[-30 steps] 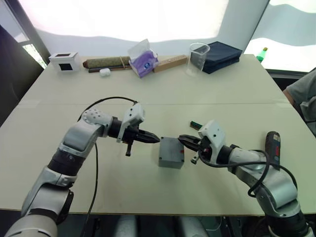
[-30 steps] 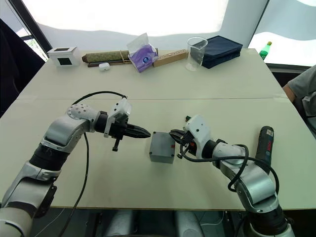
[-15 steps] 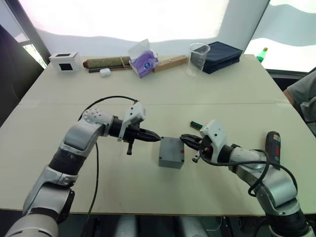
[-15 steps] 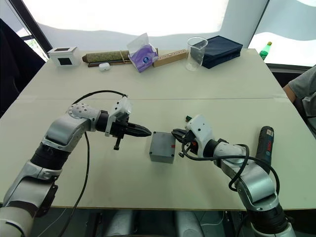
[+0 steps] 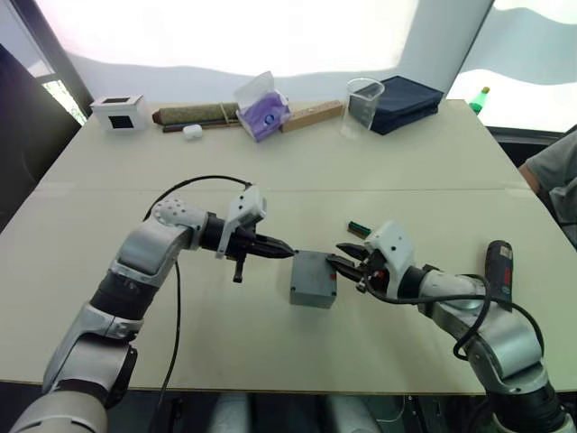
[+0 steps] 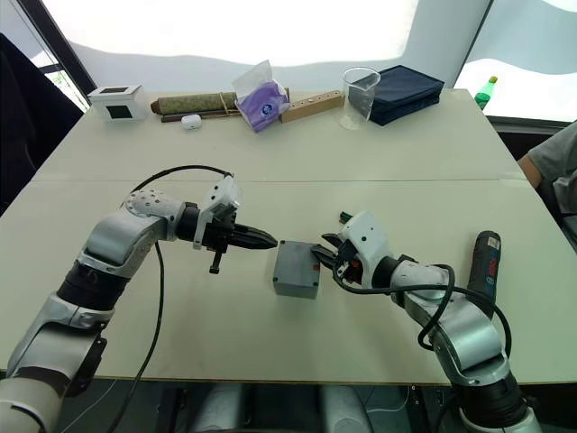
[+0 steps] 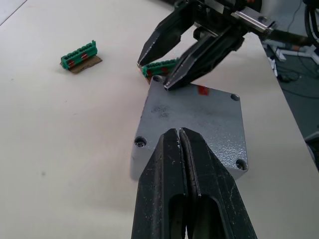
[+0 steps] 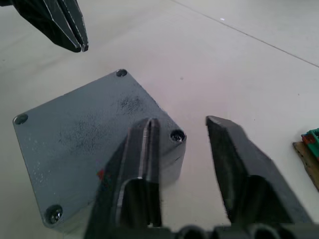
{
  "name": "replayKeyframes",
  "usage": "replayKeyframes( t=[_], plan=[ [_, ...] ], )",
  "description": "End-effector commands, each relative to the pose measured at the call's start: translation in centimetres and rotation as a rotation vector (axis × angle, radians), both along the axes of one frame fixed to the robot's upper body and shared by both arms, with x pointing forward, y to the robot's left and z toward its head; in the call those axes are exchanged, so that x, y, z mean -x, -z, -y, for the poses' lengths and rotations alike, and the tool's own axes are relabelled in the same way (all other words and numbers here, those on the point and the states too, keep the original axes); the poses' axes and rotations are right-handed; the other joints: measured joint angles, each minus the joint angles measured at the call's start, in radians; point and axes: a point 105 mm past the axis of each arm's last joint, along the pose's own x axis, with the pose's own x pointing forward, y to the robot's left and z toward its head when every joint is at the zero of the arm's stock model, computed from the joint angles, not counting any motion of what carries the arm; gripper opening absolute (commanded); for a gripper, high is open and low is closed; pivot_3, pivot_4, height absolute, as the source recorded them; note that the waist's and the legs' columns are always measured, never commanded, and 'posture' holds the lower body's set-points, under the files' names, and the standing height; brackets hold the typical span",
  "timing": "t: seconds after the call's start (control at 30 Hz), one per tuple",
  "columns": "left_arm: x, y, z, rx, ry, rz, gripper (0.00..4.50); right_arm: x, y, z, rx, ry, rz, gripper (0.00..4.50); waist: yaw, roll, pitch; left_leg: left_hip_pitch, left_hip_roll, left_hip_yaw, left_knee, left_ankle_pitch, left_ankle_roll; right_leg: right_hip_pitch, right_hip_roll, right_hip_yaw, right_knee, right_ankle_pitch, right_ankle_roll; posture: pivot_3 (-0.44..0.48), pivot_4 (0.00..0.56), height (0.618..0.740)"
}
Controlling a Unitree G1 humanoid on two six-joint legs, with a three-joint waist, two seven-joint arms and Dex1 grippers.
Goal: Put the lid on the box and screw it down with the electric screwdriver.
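Observation:
The grey box point(image 5: 311, 293) stands mid-table with the lid point(image 7: 194, 114) lying on top, screws showing in its corners. A small red mark point(image 7: 203, 90) sits on the side facing the right arm. My left gripper point(image 5: 287, 253) is shut and empty, its tip hovering at the lid's left edge. From the other side, my right gripper point(image 5: 341, 262) stands open at the box's right corner. One finger point(image 8: 142, 159) lies over the lid and the other point(image 8: 239, 164) is outside the box wall. The electric screwdriver point(image 5: 499, 271), dark with red markings, lies on the table right of the right arm.
Two green terminal blocks point(image 7: 79, 54) point(image 5: 357, 228) lie to the right of the box. Along the far edge stand a white cube point(image 5: 117, 113), a brown roll point(image 5: 194, 114), a purple tissue pack point(image 5: 261, 108), a clear beaker point(image 5: 362, 104) and a dark blue case point(image 5: 406, 101). A person's sleeve point(image 5: 552, 171) shows at the right.
My right gripper has opened from shut and edged closer to the box's corner. The left gripper and the box have stayed put.

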Motion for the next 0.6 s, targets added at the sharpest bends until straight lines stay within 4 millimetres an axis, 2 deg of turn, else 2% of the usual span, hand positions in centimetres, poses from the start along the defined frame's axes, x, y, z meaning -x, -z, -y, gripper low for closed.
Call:
replayKeyframes(
  t=[0.03, 0.07, 0.17, 0.27, 0.33, 0.43, 0.53, 0.6],
  plan=[
    [0.0, -1.7, 0.4, 0.046, 0.009, 0.035, 0.00, 0.4, -1.4, 0.5, 0.010, -0.002, 0.043, 3.10, 0.000, 0.000, 0.000, 0.000, 0.000, 0.000, 0.000, 0.000, 0.000, 0.000, 0.000, 0.000, 0.000, 0.000, 0.000, 0.000, 0.150, 0.737],
    [0.0, -1.7, 0.5, 0.049, 0.010, 0.034, 0.00, 0.4, -1.5, 0.6, 0.012, -0.001, 0.044, 3.10, 0.000, 0.000, 0.000, 0.000, 0.000, 0.000, 0.000, 0.000, 0.000, 0.000, 0.000, 0.000, 0.000, 0.000, 0.000, 0.000, 0.150, 0.737],
    [0.3, -3.0, 1.4, 0.112, 0.042, 0.018, 0.00, 0.3, -4.8, 2.2, -0.132, 0.089, 0.061, 3.10, 0.001, 0.000, 0.000, 0.000, 0.000, 0.000, 0.000, 0.000, 0.000, 0.000, 0.000, 0.000, 0.000, 0.000, 0.000, 0.000, 0.150, 0.737],
    [0.9, -4.1, 2.4, 0.132, 0.123, 0.040, 0.00, 0.3, -7.3, 6.6, -0.141, 0.252, 0.019, 3.10, 0.006, 0.000, 0.000, -0.001, 0.000, 0.000, 0.000, 0.000, 0.000, 0.000, 0.000, 0.000, 0.000, 0.000, 0.000, 0.000, 0.150, 0.737],
    [1.2, -4.3, 2.9, 0.129, 0.168, 0.061, 0.00, 0.7, -8.2, 9.1, -0.107, 0.336, -0.035, 3.61, 0.011, 0.000, 0.000, -0.001, 0.000, 0.000, 0.001, 0.000, 0.000, 0.001, -0.001, 0.000, -0.001, 0.000, 0.000, 0.000, 0.150, 0.737],
    [1.8, -4.9, 3.9, 0.139, 0.235, 0.094, 0.00, 1.8, -8.6, 14.2, -0.036, 0.531, -0.204, 4.48, 0.013, 0.000, 0.000, 0.000, 0.000, 0.000, -0.001, -0.001, 0.001, 0.001, 0.000, 0.000, -0.002, 0.000, 0.000, 0.000, 0.150, 0.737],
    [2.4, -5.2, 4.7, 0.152, 0.287, 0.117, 0.00, 3.4, -8.2, 18.3, 0.018, 0.657, -0.358, 4.48, 0.025, 0.000, 0.000, 0.000, 0.000, 0.001, -0.001, -0.001, 0.002, 0.001, 0.000, 0.000, -0.003, 0.000, 0.000, 0.000, 0.150, 0.737],
    [2.8, -5.2, 5.0, 0.152, 0.313, 0.130, 0.00, 4.4, -8.1, 19.6, 0.047, 0.691, -0.432, 4.48, 0.029, 0.000, 0.000, 0.000, 0.000, 0.002, 0.000, -0.002, 0.004, 0.001, 0.000, 0.001, -0.003, 0.000, 0.000, 0.000, 0.150, 0.737]
  ],
)
